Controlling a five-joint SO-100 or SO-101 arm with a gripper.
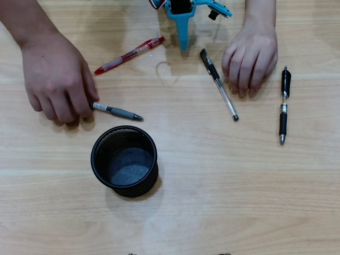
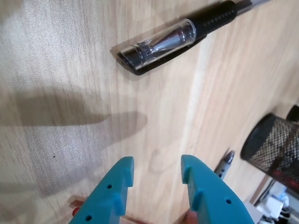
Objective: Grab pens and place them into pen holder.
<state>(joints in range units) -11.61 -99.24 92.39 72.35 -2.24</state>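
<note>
holder — round black mesh cup, upright | gripper — parted, grasping nothing

A hand hides the grey-sleeved pen's rear end.

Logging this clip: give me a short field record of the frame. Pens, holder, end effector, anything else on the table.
pens on table: four, red pen, grey-sleeved pen, black-capped clear pen, black pen
pen holder: upright, empty
end effector: open, holding nothing, above bare wood near the black-capped pen
hands: one hand touching the grey-sleeved pen, another hand resting flat between two pens
task progress: no pen placed yet
</note>
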